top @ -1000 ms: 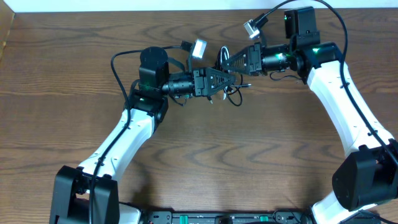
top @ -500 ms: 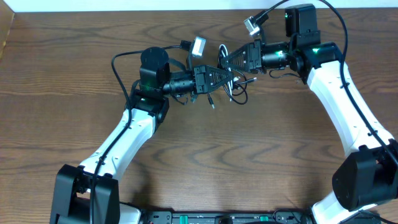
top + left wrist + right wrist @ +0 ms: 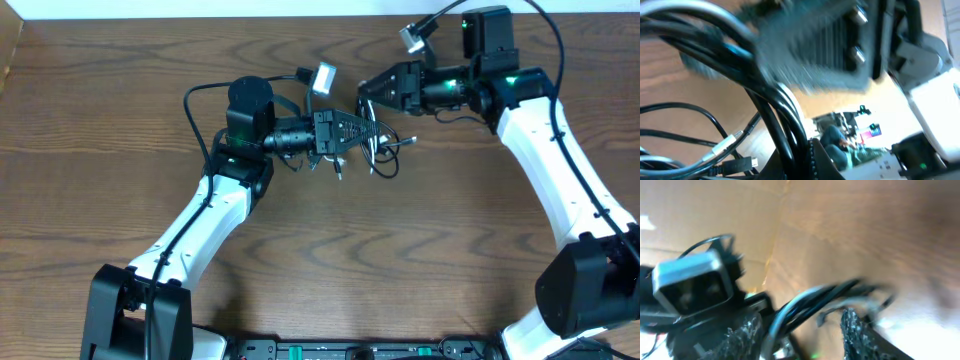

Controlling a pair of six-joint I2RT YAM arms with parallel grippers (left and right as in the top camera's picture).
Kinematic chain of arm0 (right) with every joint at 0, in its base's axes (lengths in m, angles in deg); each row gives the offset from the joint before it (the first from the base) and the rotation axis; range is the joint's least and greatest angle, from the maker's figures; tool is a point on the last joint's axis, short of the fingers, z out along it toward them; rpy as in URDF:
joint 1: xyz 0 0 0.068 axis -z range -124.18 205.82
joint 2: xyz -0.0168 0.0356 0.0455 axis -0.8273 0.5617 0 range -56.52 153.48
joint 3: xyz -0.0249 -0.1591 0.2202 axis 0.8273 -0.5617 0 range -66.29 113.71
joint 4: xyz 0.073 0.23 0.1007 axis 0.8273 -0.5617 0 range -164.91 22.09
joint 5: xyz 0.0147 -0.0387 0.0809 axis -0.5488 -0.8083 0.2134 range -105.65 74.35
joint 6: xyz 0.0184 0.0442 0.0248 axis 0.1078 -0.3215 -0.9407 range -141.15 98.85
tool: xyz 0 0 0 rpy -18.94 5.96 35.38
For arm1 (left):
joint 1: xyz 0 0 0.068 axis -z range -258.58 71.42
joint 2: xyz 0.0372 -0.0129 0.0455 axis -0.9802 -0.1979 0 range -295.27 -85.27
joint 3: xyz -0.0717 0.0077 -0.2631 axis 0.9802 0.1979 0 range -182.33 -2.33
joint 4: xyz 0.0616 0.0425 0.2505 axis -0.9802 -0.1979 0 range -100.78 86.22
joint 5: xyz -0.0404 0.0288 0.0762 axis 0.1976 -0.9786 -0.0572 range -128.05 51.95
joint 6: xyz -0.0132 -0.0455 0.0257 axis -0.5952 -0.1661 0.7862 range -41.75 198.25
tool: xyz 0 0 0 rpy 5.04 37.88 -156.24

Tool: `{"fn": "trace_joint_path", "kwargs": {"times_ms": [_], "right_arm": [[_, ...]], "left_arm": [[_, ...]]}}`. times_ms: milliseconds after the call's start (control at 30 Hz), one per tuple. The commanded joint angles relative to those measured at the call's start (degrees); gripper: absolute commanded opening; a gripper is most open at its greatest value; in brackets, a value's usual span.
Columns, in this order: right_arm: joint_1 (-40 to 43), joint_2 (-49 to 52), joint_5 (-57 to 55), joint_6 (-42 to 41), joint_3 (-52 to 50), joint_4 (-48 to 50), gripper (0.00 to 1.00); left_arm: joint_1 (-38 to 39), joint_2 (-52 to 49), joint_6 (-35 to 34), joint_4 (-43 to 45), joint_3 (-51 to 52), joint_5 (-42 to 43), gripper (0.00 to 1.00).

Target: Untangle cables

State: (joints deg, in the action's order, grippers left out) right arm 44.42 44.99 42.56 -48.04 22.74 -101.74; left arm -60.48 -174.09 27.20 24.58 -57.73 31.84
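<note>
The cables [image 3: 384, 150] form a small tangle of black and pale loops held in the air above the table's far middle. My left gripper [image 3: 360, 131] is shut on the cables at the tangle's left side. In the left wrist view black cords [image 3: 782, 117] run down between the jaws of the left gripper [image 3: 801, 161], with a white cord's plug [image 3: 724, 145] and a black plug [image 3: 740, 165] lying to the left. My right gripper [image 3: 366, 89] stands open just above the tangle. In the right wrist view the cables [image 3: 810, 302] pass through the wide gap of the right gripper [image 3: 800, 332], touching neither finger [image 3: 856, 330].
The brown wooden table [image 3: 120, 90] fills the overhead view, with a pale wall strip [image 3: 200, 8] along its far edge. The left arm's wrist camera [image 3: 690, 285] sits close in front of the right gripper. Thick black arm leads [image 3: 195, 120] loop beside the left arm.
My right gripper has opened, let go of the cables and drawn back a little up and right. My left gripper has shut on the cables, and the tangle has sagged slightly lower.
</note>
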Motion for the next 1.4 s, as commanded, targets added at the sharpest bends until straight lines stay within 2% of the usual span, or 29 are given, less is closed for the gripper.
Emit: {"fn": "trace_joint_path", "kwargs": {"times_ms": [0, 133, 233, 400, 633, 867, 1133, 1267, 1367], "right_arm": [[3.4, -0.2, -5.0, 3.1, 0.2, -1.2, 0.49], [6.4, -0.2, -7.8, 5.3, 0.2, -5.7, 0.5], [7.3, -0.2, -7.8, 12.1, 0.2, -10.8, 0.51], [5.0, -0.2, -8.0, 21.9, 0.2, -18.8, 0.52], [0.2, -0.2, -12.0, 25.4, 0.0, -22.9, 0.52], [-5.0, -0.1, -19.5, 25.4, -4.6, -23.6, 0.49], [-5.1, -0.1, -19.6, 23.0, -12.0, -17.6, 0.42], [-5.2, -0.1, -18.2, 19.8, -15.0, -11.3, 0.36], [-5.2, -0.1, -23.5, 14.8, -15.6, -10.4, 0.2]], "left_arm": [[-0.8, 0.1, 3.1, 0.5, 0.0, 8.4, 0.07], [-2.2, 0.1, 8.0, 0.5, 0.0, 16.0, 0.07], [-3.0, -0.2, 11.3, 0.4, 0.0, 20.3, 0.08], [-3.0, -2.1, 12.5, 0.5, 0.0, 20.2, 0.07], [-3.1, -4.6, 10.4, 0.5, 0.0, 20.0, 0.08], [-3.4, -4.5, 9.4, 0.9, 0.0, 19.5, 0.07], [-4.3, -4.5, 8.7, 0.9, 0.0, 19.0, 0.07], [-4.3, -4.5, 6.8, 1.9, 0.0, 17.5, 0.07], [-4.5, -4.5, 3.1, 6.4, 0.0, 17.5, 0.07]]}}
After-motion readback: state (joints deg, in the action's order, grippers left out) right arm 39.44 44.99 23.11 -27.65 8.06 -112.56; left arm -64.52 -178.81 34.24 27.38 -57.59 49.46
